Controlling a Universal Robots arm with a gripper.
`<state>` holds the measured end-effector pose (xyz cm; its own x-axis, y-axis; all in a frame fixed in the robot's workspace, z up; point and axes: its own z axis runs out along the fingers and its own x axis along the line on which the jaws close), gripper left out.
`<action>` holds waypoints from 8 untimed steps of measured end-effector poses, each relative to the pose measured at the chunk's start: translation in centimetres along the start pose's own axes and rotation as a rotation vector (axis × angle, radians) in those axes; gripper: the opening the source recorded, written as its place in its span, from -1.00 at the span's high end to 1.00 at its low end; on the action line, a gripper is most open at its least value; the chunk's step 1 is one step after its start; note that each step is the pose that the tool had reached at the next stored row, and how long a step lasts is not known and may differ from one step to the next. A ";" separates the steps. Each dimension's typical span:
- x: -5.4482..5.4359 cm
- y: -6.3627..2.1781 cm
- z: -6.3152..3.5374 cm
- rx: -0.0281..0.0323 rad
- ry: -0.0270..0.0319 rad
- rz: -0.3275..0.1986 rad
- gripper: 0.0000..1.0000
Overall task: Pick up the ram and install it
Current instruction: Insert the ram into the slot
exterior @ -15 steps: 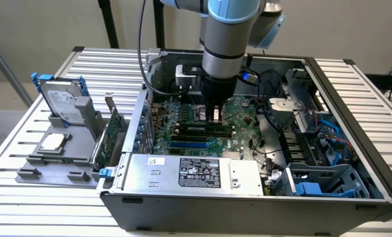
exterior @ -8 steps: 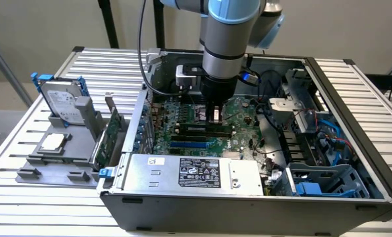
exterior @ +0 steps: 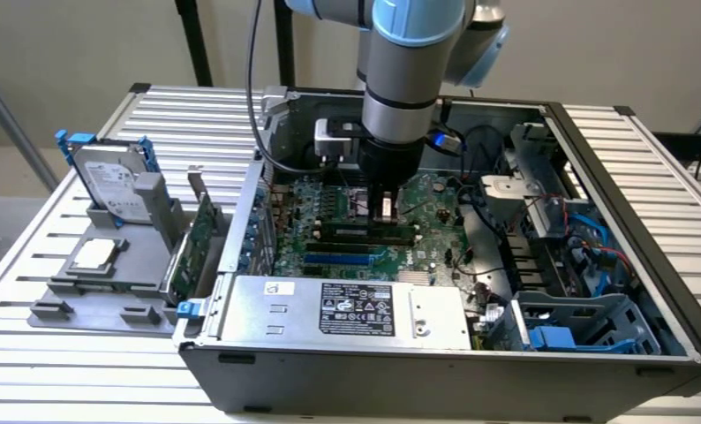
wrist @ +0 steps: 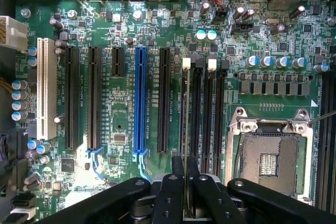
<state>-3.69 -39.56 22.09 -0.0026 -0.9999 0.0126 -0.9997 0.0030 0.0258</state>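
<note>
- We see the gripper (wrist: 186, 195) nearly closed, its fingers (wrist: 169, 198) pinching the ram (wrist: 186, 129) edge-on.
- The ram hangs over the motherboard (wrist: 121, 77), lined up with the black memory slots (wrist: 205, 108) just beside the processor socket (wrist: 270, 150).
- Outside the computer case (exterior: 445, 353), a hard drive (exterior: 109, 181) stands on a grey holder (exterior: 103, 291).

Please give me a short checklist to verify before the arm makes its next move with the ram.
1. Ram held in claw: ok, seen edge-on between the fingers.
2. Ram above the memory slots: ok.
3. Ram parallel to the slots: ok, as far as the wrist view shows.
4. White slot latches open: cannot tell.
5. Ram already seated: cannot tell.
6. Card and hard drive outside the case, away from the arm: ok.
</note>
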 end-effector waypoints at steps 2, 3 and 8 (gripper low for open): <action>0.0 0.00 0.06 0.0000 0.0000 0.000 0.73; 0.0 0.00 0.08 0.0000 0.0001 0.000 0.73; 0.0 0.00 0.14 0.0000 0.0001 0.000 0.73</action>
<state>-3.69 -39.56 21.95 -0.0027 -0.9999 0.0127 -0.9997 0.0030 0.0258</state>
